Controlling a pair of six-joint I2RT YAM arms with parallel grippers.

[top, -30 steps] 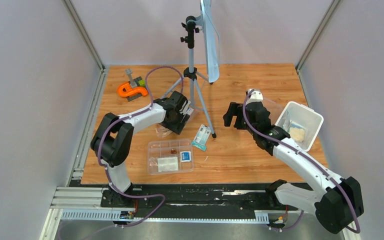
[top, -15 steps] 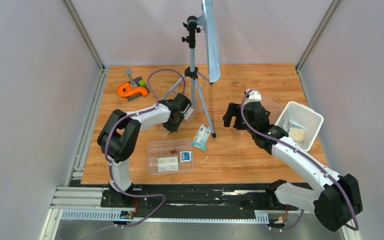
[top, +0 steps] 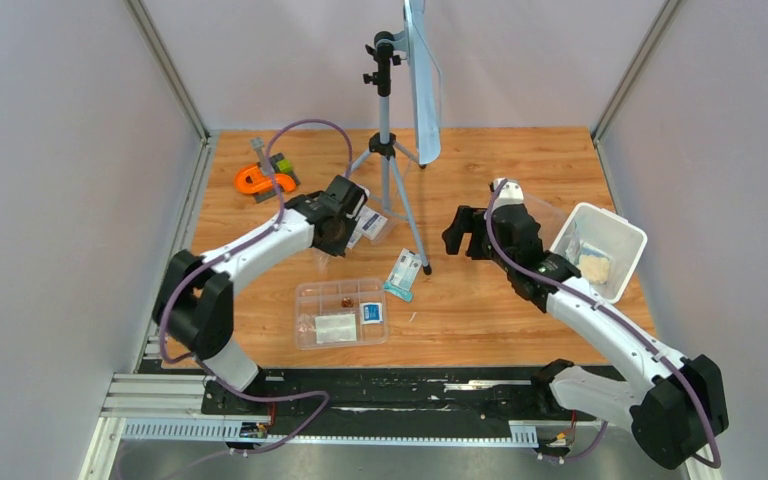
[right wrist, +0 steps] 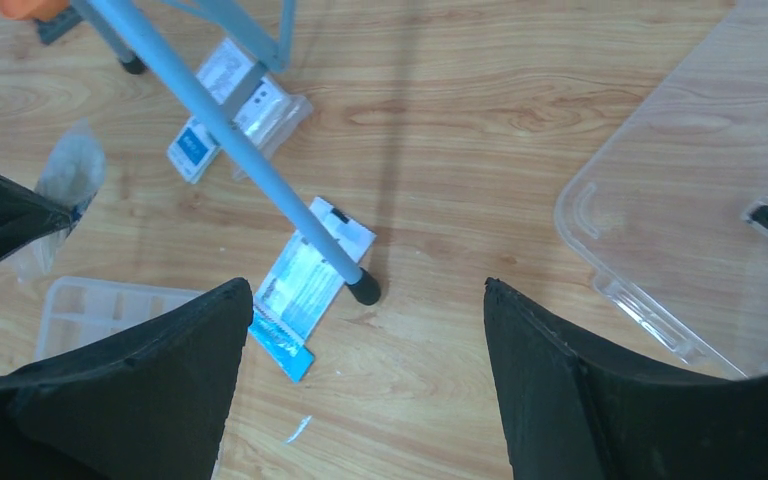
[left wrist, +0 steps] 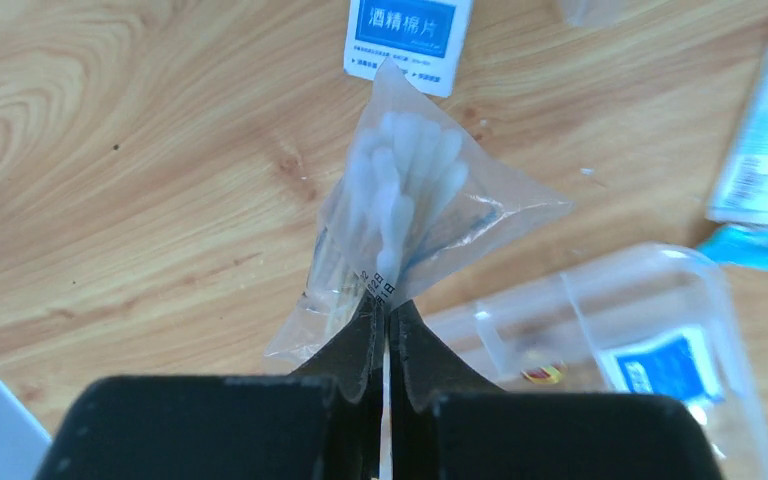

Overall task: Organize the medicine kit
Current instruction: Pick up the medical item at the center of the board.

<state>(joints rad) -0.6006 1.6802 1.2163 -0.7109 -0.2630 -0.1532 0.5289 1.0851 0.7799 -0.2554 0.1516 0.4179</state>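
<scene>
Your left gripper [left wrist: 388, 312] pinches one clear bag of cotton swabs [left wrist: 400, 215] tight, near the one clear tray [top: 305, 300]. One blue packet [top: 371, 312] and one white packet [top: 336, 327] lie in that tray. The one white tub [top: 615, 225] sits far right, with its one clear lid [right wrist: 700, 200] flat beside it. Your right gripper [right wrist: 365, 290] hangs wide apart, holding nothing. One teal packet [top: 405, 273] lies by the tripod [top: 385, 150] foot. One orange tool [top: 265, 180] sits at the back of the wooden table [top: 520, 170]. Grey walls stand around.

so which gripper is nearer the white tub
Right. The right gripper hangs open just left of the white tub; the left gripper is beyond the tripod, shut on a swab bag.
</scene>
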